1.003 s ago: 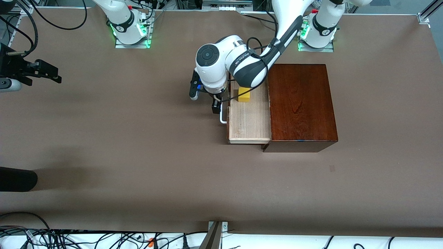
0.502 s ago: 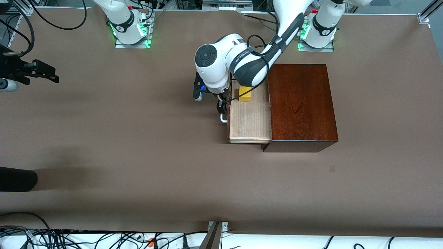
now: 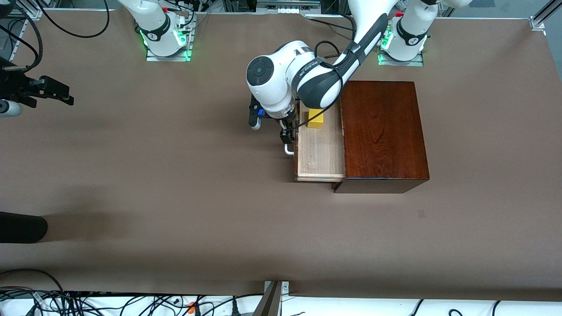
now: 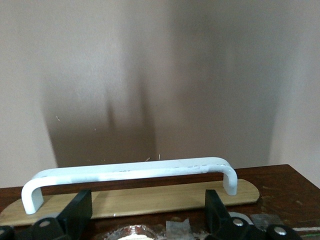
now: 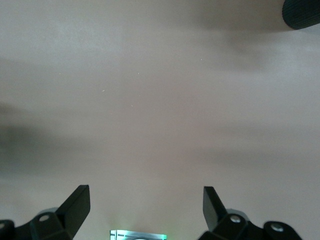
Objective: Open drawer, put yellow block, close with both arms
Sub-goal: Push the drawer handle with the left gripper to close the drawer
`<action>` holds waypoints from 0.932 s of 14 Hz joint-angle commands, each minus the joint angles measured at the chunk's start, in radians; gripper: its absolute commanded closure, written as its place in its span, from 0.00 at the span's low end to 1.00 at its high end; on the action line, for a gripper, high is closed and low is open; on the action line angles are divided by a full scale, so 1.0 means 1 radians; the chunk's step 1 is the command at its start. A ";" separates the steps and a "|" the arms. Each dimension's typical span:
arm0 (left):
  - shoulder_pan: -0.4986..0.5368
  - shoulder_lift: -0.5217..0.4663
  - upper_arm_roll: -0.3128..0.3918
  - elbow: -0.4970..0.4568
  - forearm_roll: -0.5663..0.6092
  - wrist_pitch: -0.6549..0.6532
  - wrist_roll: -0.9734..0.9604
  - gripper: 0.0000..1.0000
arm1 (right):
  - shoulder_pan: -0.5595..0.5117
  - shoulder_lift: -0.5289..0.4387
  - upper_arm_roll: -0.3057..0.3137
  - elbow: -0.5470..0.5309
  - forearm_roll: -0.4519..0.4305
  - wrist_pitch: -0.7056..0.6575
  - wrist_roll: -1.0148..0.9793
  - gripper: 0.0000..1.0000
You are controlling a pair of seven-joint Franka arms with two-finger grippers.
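Note:
The mahogany box [image 3: 382, 131] stands near the left arm's base. Its drawer [image 3: 319, 151] is partly out toward the right arm's end, its pale wood floor showing. The yellow block [image 3: 315, 118] lies in the drawer at the end farther from the front camera. My left gripper [image 3: 287, 135] is open and sits against the drawer front at the white handle [image 3: 288, 150]. In the left wrist view the handle [image 4: 130, 172] spans just past my open left gripper [image 4: 147, 215]. My right gripper [image 3: 57, 92] is open and empty, waiting at the right arm's end of the table; the right wrist view shows it [image 5: 145, 210] over bare table.
A black rounded object [image 3: 22, 228] juts in at the right arm's end, nearer the front camera. Cables [image 3: 88, 303] run along the table's front edge. The brown table surface [image 3: 175, 184] spreads out in front of the drawer.
The drawer has slid partway into the box, and my left gripper has moved with it against the drawer front. The yellow block has ridden along with it. The right gripper drifted slightly outward.

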 commanded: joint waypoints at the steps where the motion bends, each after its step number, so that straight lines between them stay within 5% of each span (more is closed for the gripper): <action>1: 0.040 -0.051 0.008 -0.092 0.060 -0.101 0.008 0.00 | -0.008 0.005 0.008 0.022 -0.013 -0.020 0.002 0.00; 13: 0.123 -0.090 0.008 -0.161 0.070 -0.199 -0.038 0.00 | -0.007 0.002 0.013 0.022 -0.013 -0.023 0.002 0.00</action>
